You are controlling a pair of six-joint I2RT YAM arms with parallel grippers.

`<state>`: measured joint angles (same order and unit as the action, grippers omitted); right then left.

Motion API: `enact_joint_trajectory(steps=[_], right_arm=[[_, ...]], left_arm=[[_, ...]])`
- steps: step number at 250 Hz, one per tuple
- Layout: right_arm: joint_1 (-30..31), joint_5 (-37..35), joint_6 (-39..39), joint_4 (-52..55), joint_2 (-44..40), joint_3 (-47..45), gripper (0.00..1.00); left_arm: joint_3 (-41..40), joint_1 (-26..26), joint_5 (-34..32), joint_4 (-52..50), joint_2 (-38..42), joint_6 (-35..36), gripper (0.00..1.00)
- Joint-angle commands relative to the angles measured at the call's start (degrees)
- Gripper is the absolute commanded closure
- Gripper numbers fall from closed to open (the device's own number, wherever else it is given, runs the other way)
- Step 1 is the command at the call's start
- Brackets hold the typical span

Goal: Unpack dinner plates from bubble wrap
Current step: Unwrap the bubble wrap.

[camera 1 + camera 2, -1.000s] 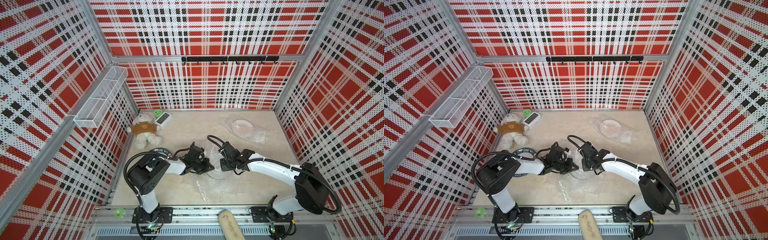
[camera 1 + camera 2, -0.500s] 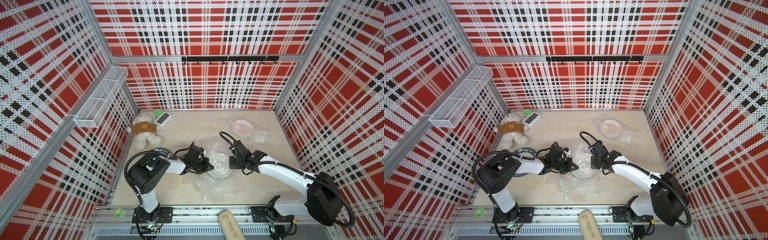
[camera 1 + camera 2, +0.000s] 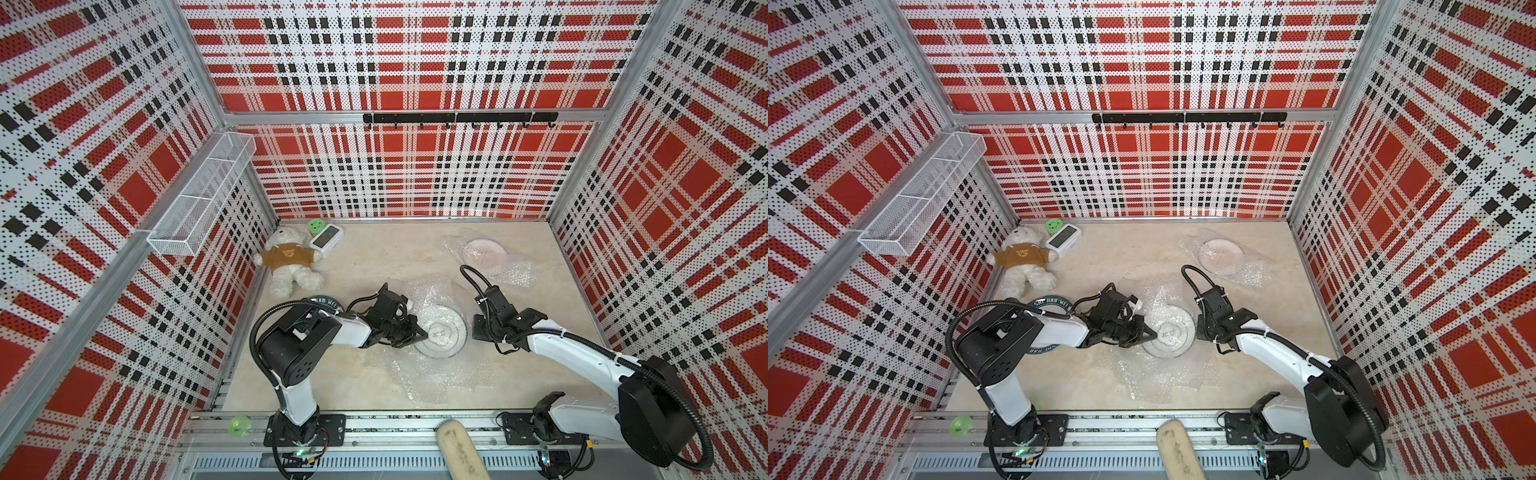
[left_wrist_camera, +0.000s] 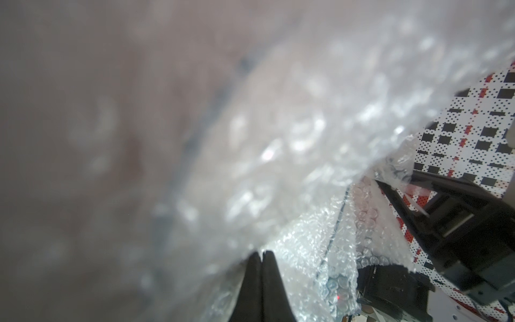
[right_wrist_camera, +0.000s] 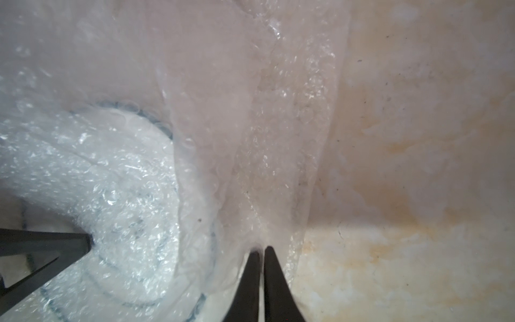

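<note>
Left claw [image 4: 260, 252] is pinching and right claw [image 5: 262, 248] is letting go of bubble wrap [image 3: 432, 291] over the middle plate [image 3: 444, 332]; we are counting one bare plate [image 3: 322, 300] by the left arm [image 3: 291, 340], far plate [image 3: 484, 249] still wrapped.

Three dinner plates [image 3: 449, 336], one teddy bear [image 3: 291, 266], one clock [image 3: 326, 240], one wire basket [image 3: 199, 199].

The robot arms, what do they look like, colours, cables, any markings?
Left arm and right arm: white link shells, black joint housings, a black ribbed cable looping alongside each. Left gripper and right gripper: slim black fingers tapering to points. No markings legible.
</note>
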<state>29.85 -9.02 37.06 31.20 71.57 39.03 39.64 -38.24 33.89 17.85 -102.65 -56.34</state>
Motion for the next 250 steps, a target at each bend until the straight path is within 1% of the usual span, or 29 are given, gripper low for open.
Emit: enact_joint_trajectory(steps=[1,28,48,69,84,108,132,151,156,161,178,206,209,225,239,250], right_arm=[[-2.7,0.9,0.6,-1.9,-2.5,-1.1,0.82],[-5.5,2.2,0.2,-1.0,-4.7,-1.3,0.74],[-7.1,1.5,-0.4,0.7,-7.2,-0.8,0.69],[-8.9,0.3,-1.1,3.6,-10.6,0.5,0.61],[-10.3,-0.4,-2.2,5.4,-13.3,1.5,0.60],[-9.7,-1.2,-6.2,7.7,-17.2,4.6,0.60],[-7.1,-0.2,-9.7,7.5,-18.3,8.5,0.54],[-3.0,3.5,-11.1,5.4,-15.5,11.0,0.52],[-2.2,4.9,-11.1,4.9,-14.0,11.6,0.51],[-1.4,6.4,-12.7,4.3,-12.5,12.0,0.51],[0.7,10.5,-12.7,2.1,-6.9,12.4,0.49],[1.3,15.3,-12.0,-4.2,-0.7,9.9,0.43],[1.3,15.8,-10.4,-5.0,-0.2,9.4,0.43],[1.4,18.5,-9.2,-10.2,1.7,7.0,0.41],[1.4,18.7,-8.3,-12.4,3.3,5.6,0.40],[1.3,17.4,-8.3,-12.0,4.9,5.4,0.39]], left_arm=[[-0.2,0.7,-1.3,-3.3,-1.4,0.3,1.00],[-0.3,1.0,-1.2,-3.3,-1.0,0.4,1.00],[-0.3,1.0,-1.0,-3.3,-0.9,0.4,1.00],[-0.3,1.0,-0.8,-3.3,-0.8,0.5,1.00],[-0.2,1.1,-0.8,-3.3,-0.9,0.5,1.00],[0.0,1.1,-0.6,-3.3,-0.8,0.6,1.00],[0.0,1.1,-0.4,-3.3,-0.8,0.6,1.00],[-0.2,1.1,-0.6,-3.3,-0.6,0.4,1.00],[-0.3,1.1,-0.7,-3.3,-0.6,0.4,1.00],[-0.3,1.1,-0.6,-3.3,-0.6,0.4,1.00],[-0.5,1.1,-1.0,-3.3,-0.4,0.3,1.00],[-0.7,1.0,-1.1,-3.3,-0.2,-0.1,1.00],[-0.7,1.1,-1.1,-3.3,0.0,-0.1,1.00],[-0.6,0.8,-1.3,-3.3,0.3,-0.2,1.00],[-0.2,0.6,-1.4,-3.5,0.4,-0.2,1.00],[-0.2,0.7,-1.3,-3.7,0.3,-0.2,1.00]])
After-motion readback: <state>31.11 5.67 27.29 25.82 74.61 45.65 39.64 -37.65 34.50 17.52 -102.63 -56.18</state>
